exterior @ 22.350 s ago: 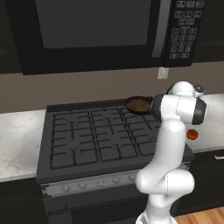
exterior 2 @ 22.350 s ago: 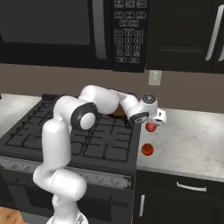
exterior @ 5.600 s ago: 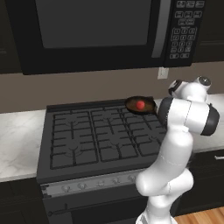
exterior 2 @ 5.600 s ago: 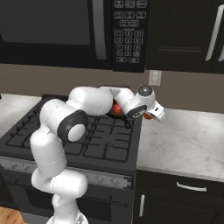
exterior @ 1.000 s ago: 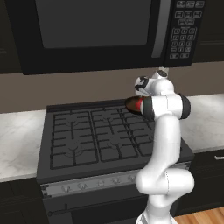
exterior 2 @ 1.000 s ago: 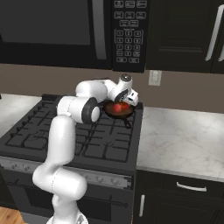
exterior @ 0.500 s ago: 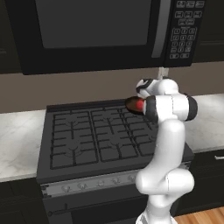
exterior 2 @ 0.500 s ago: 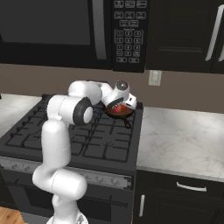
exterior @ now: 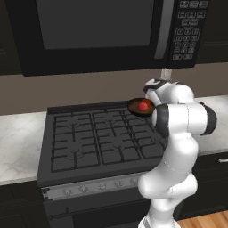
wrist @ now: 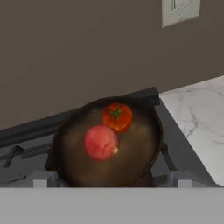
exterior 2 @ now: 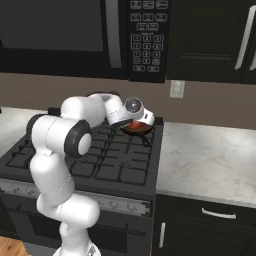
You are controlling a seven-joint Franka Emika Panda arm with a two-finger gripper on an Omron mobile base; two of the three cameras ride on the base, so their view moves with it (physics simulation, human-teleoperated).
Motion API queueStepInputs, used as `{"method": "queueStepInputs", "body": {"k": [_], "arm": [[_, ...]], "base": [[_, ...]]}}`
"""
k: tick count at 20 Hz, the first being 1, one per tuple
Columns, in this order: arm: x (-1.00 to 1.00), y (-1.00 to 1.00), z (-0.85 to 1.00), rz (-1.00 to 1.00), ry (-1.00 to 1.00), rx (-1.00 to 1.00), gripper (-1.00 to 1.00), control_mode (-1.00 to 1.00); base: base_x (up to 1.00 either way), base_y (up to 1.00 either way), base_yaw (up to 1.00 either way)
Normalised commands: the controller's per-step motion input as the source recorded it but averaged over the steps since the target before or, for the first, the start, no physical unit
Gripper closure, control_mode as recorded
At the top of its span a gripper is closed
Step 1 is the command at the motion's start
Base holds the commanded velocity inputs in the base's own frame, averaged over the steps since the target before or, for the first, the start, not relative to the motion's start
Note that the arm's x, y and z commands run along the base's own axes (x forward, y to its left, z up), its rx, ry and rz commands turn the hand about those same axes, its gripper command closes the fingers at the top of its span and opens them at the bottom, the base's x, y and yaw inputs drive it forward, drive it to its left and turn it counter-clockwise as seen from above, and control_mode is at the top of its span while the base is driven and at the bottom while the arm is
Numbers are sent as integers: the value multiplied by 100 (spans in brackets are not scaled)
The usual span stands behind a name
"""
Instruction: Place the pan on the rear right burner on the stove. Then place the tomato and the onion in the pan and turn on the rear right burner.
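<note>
1. The knobs (exterior: 91, 187) sit in a row on the silver strip at the front of the stove (exterior: 80, 147), the part nearest the robot. They look small, hard and smooth, so I think one should be pinched from both sides and then twisted. One of them is the next thing to take hold of, because the burner is not on yet.

2. The gripper (exterior 2: 131, 119) is far from the knobs. It hangs at the back of the stove, right above the pan. I cannot tell if its jaws are wide or narrow, because the fingers are hidden.

3. The pan (wrist: 107, 142) sits on the rear right burner (wrist: 168, 168), just below and in front of the gripper. It looks hard and a bit heavy, and it sits flat on the grate.

4. The onion (wrist: 101, 142) lies in the middle of the pan. It is round and smooth, so I think it could roll.

5. The tomato (wrist: 117, 116) lies in the pan too, touching the onion on its far side. It looks soft and could squash if squeezed hard.

6. Behind the pan is the brown wall (wrist: 78, 52).
</note>
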Motion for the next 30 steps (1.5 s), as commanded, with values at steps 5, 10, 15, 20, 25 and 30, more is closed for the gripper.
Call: {"method": "queueStepInputs", "body": {"k": [5,10,15,20,25,30], "arm": [[-74,0,75,0,-19,-7,-100,-100],[-76,0,63,0,-13,-3,-100,-100],[-69,0,50,0,-2,0,-100,-100],[-58,-3,80,0,-5,0,-100,-100],[-56,-8,96,0,-1,0,-100,-100],[-61,-22,84,-3,2,5,-100,-100]], "base": [[0,0,0],[0,0,0],[0,0,0],[0,0,0],[0,0,0],[0,0,0]]}}
